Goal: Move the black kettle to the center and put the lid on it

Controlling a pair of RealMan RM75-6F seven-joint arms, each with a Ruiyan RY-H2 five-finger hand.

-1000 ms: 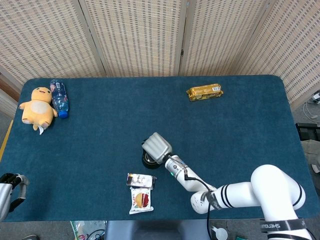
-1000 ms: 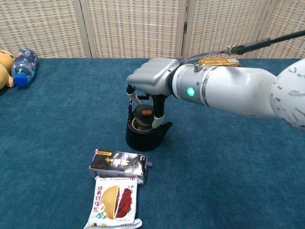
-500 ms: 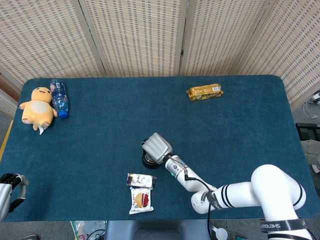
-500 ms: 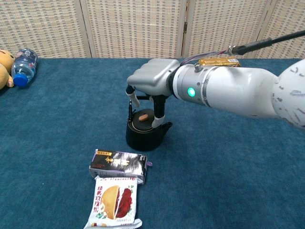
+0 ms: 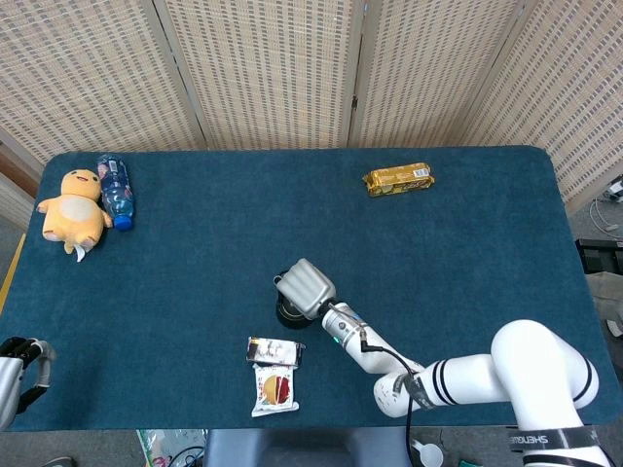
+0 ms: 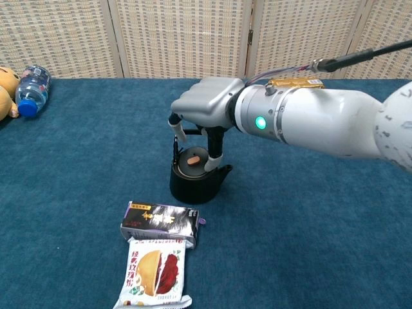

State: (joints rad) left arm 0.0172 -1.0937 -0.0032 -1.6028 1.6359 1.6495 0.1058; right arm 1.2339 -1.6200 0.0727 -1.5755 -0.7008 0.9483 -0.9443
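Note:
The black kettle (image 6: 193, 185) stands on the blue table (image 6: 309, 232), near the middle toward the front edge. Its black lid (image 6: 193, 161) with a brown knob lies flat on the kettle's mouth. My right hand (image 6: 203, 103) hovers just above it, palm down, with its fingers (image 6: 214, 154) spread to either side of the lid and holding nothing. From the head view, the right hand (image 5: 306, 286) hides most of the kettle (image 5: 286, 313). My left hand (image 5: 21, 362) is held above the table's front left corner, too small to read.
Two snack packs (image 6: 159, 221) (image 6: 156, 270) lie just in front of the kettle. A gold packet (image 5: 398, 179) sits at the back right. A water bottle (image 5: 116, 190) and a yellow plush toy (image 5: 73, 209) lie at the back left.
The lid, held tilted between my right hand's fingers a second ago, now lies flat on the kettle. The fingers have let it go and opened slightly.

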